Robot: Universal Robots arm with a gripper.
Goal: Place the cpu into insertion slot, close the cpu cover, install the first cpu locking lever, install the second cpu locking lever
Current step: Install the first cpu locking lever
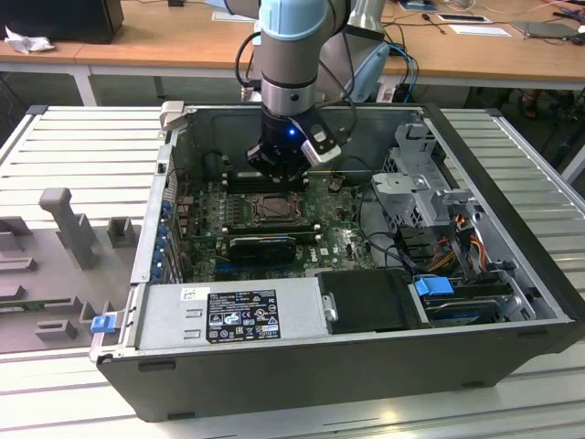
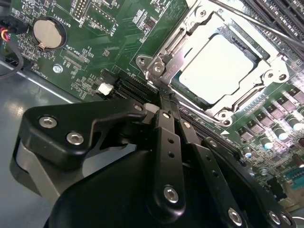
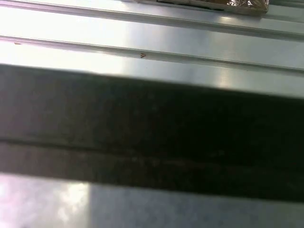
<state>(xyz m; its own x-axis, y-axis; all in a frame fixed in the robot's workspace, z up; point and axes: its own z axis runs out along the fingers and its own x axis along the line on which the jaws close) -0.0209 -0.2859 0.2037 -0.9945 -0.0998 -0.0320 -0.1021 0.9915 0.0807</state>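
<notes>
Silvery cpu (image 2: pixel 219 66) seated in the insertion slot, cpu cover (image 2: pixel 187 33) closed around it, gripper (image 2: pixel 164 102) closed, empty, tips at the cover's corner, green motherboard (image 2: pixel 114 28) beneath

Even overhead room light, glare on metal, one wrist view badly defocused.

In the exterior view the computer case (image 1: pixel 366 366) interior was shadowed; ribbed table (image 1: pixel 82 146) was washed pale. In the second wrist view the cpu (image 2: pixel 221 66) was blown out white, gripper (image 2: pixel 161 102) kept dark, soft up close. First wrist view was blurred, streaked by glare over a dark band.
</notes>
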